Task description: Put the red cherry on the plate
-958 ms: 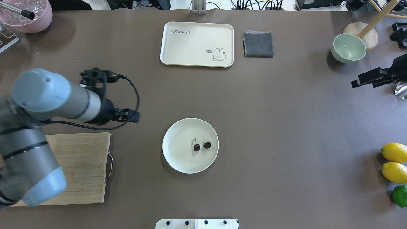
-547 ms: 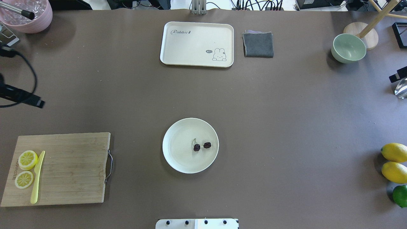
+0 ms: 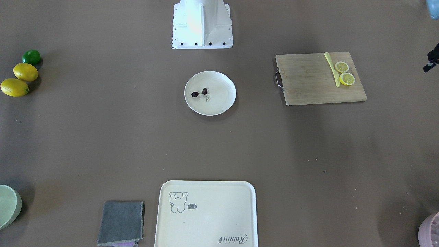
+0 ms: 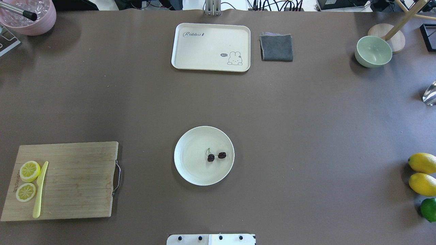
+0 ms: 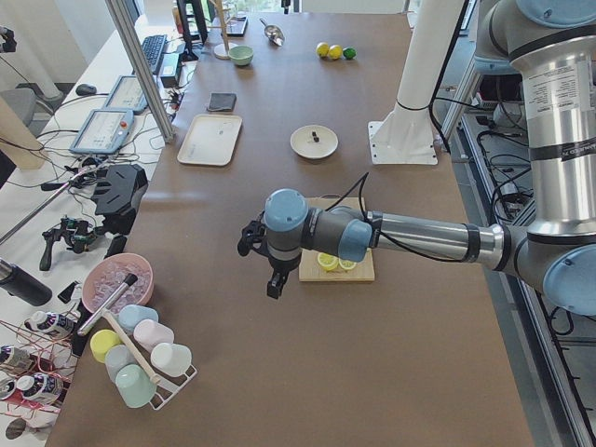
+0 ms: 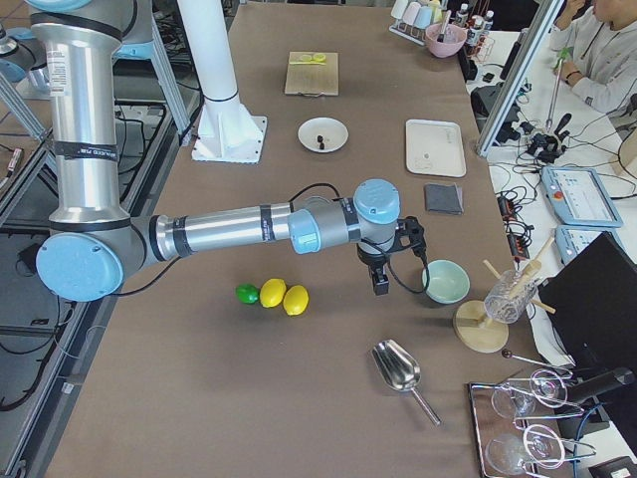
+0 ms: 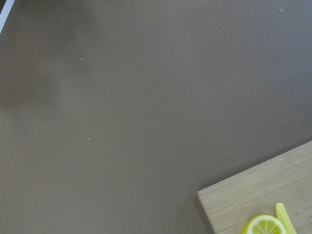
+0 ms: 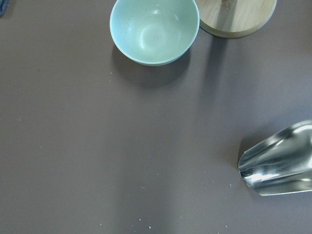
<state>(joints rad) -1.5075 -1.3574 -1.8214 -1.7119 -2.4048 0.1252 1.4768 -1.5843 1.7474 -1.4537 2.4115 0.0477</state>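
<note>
The red cherry point(image 4: 216, 156), a pair of dark fruits on green stems, lies inside the plate point(image 4: 192, 168), right of its centre. The front-facing view shows the same red cherry point(image 3: 199, 92) on the round cream plate point(image 3: 221, 101). No gripper touches either. In the exterior left view my left gripper point(image 5: 273, 284) hangs over bare table beyond the cutting board, far from the plate. In the exterior right view my right gripper point(image 6: 380, 285) hangs near the green bowl point(image 6: 445, 281). I cannot tell whether either gripper is open or shut.
A wooden cutting board point(image 4: 75, 180) with lemon slices and a yellow knife lies at the near left. A cream tray point(image 4: 211, 44) and grey cloth point(image 4: 276, 47) sit at the back. Green bowl point(image 4: 373, 51), metal scoop point(image 4: 430, 93), lemons point(image 4: 422, 173) and a lime stand at the right.
Both arms have drawn outward and left the overhead view, the left arm uncovering the cutting board. The cherry and the plate have not moved.
</note>
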